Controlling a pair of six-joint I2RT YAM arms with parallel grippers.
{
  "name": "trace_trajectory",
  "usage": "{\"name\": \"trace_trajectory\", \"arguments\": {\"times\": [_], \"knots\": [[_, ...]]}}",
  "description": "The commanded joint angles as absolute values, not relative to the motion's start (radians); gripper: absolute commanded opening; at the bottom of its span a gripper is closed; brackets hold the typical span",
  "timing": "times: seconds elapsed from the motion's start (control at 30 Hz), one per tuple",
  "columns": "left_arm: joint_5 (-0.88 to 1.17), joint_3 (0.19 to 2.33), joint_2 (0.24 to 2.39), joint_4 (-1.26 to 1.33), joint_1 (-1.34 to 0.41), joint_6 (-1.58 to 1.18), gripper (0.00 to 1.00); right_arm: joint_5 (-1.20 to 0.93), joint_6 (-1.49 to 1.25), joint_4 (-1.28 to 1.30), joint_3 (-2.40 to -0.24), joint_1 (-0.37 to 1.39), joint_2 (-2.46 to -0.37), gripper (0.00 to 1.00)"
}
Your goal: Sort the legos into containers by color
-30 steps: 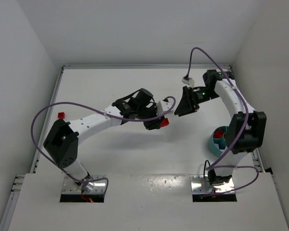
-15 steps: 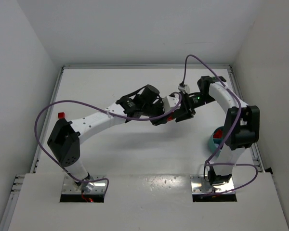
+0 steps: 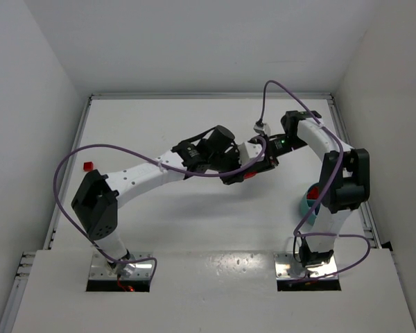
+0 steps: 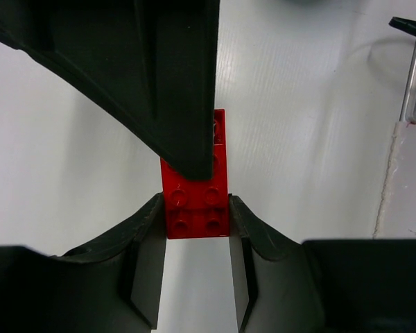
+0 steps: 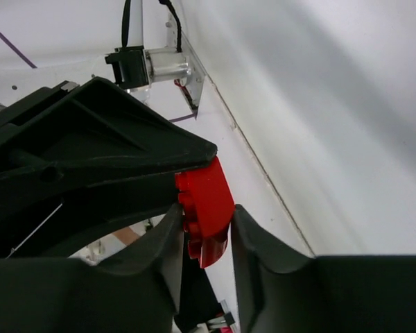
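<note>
Legos show here as one red brick [image 4: 194, 205] held in the air over the middle of the white counter [image 3: 194, 222], a little right of centre, where the two arms meet tip to tip. The left pincer [image 3: 243, 175] is pinching that brick by its near end, one black finger pressed to each long side, with the studs facing its wrist camera. The right pincer [image 5: 206, 214] comes at it from the opposite side with its two fingers pressed against the brick's other end, so both pincers grip the same brick. In the left wrist view one of the right fingers [image 4: 173, 90] lies across the brick's far half and hides part of it. A second red brick [image 3: 88, 166] lies alone at the counter's left edge, well apart from both arms. The teal dish [image 3: 306, 205] sits near the counter's right edge, mostly hidden behind the right arm. Something red shows in one compartment; what else it holds cannot be told.
</note>
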State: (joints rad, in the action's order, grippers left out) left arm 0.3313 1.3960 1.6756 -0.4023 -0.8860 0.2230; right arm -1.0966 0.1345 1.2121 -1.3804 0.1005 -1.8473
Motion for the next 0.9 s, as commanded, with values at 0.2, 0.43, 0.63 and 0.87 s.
{"name": "trace_trajectory", "arguments": {"times": [0.2, 0.43, 0.63, 0.87], "knots": [[0.270, 1.413, 1.675, -0.376, -0.899, 0.178, 0.30, -1.114, 0.153, 1.204, -1.374, 0.106, -1.760, 0.00], [0.221, 1.373, 1.631, -0.365, -0.854, 0.118, 0.97, -0.881, 0.279, 1.307, -1.401, 0.065, -1.686, 0.00], [0.234, 1.339, 1.566, -0.409, -0.763, 0.109, 1.00, -0.397, 0.348, 1.252, -1.382, 0.008, -1.525, 0.00], [0.324, 1.318, 1.536, -0.419, -0.666, 0.100, 1.00, -0.140, 0.619, 1.252, -1.331, -0.110, -1.457, 0.00]]}}
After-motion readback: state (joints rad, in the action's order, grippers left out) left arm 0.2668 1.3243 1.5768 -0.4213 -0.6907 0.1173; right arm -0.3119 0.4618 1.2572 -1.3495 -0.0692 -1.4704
